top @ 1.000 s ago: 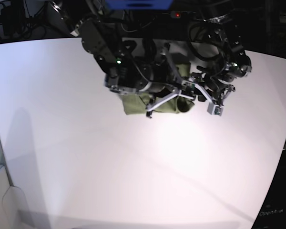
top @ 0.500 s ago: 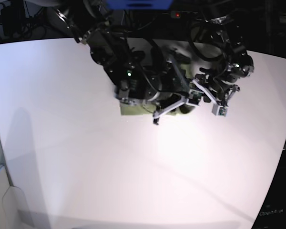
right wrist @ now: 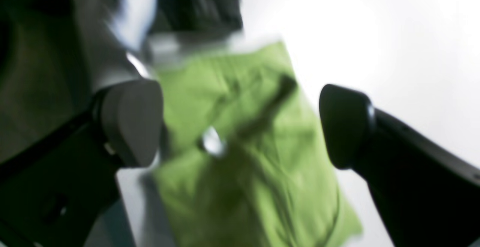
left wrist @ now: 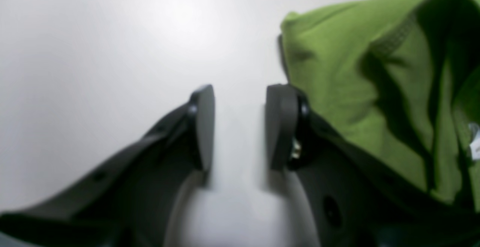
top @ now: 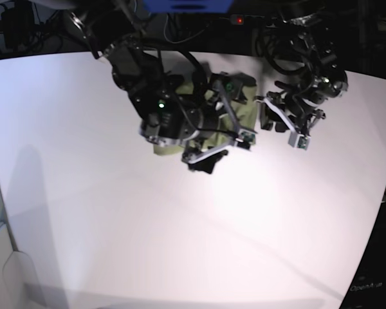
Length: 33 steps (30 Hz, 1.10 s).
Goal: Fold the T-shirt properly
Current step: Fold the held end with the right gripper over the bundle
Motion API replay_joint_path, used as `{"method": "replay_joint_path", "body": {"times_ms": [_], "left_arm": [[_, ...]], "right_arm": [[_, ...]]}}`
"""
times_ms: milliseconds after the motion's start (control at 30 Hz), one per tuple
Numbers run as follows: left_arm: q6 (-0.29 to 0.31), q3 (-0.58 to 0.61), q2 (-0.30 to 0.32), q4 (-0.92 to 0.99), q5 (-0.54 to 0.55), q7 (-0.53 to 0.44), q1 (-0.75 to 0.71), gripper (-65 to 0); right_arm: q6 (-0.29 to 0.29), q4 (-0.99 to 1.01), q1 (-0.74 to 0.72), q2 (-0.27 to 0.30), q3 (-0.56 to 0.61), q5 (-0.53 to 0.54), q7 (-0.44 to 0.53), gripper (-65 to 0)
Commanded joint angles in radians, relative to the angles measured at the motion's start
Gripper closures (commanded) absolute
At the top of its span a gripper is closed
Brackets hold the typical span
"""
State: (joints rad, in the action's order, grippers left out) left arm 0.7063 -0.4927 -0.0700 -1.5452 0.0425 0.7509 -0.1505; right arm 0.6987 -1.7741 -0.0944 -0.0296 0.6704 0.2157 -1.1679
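The olive-green T-shirt (top: 246, 113) lies bunched in a compact pile on the white table near its far edge, mostly hidden under my right arm in the base view. My right gripper (right wrist: 240, 127) is open wide and empty above the shirt (right wrist: 247, 172); that view is blurred. It also shows in the base view (top: 220, 147). My left gripper (left wrist: 240, 127) is open and empty just above bare table, with the shirt's edge (left wrist: 348, 86) beside its right finger (left wrist: 281, 127). A small white tag (left wrist: 474, 146) shows at the right edge. In the base view the left gripper (top: 282, 126) is right of the shirt.
The white table (top: 180, 225) stretches toward the camera in front of the arms. Dark equipment and cables (top: 26, 26) line the far edge. The table's right edge (top: 383, 193) drops off to a dark area.
My right arm has barely moved, its gripper now wide open. My left gripper has barely moved. More of the shirt's far part shows.
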Motion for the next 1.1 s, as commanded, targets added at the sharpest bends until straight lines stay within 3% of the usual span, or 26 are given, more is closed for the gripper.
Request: {"method": "replay_joint_path", "body": {"times_ms": [0,267,700,1067], "left_arm": [[-0.008,0.002,-0.001,-0.004,-0.028,0.042,-0.01,-22.6],[-0.008,0.01,-0.009,0.001,-0.028,0.042,-0.007,-22.6],[-0.008,0.01,-0.003,0.005,-0.028,0.042,-0.004,-22.6],[-0.008,0.01,-0.004,0.005,-0.028,0.042,-0.002,-22.6]], "right_arm": [[-0.001,-0.014,-0.015,0.006,-0.022,0.011,0.013,-65.0],[-0.001,-0.014,0.02,0.04,-0.099,0.011,0.015,-65.0],[-0.001,-0.01,0.048,-0.019,-0.094,0.006,0.059,-65.0],[-0.001,0.132,-0.071,-0.034,-0.091,0.006,0.064,-65.0]]}}
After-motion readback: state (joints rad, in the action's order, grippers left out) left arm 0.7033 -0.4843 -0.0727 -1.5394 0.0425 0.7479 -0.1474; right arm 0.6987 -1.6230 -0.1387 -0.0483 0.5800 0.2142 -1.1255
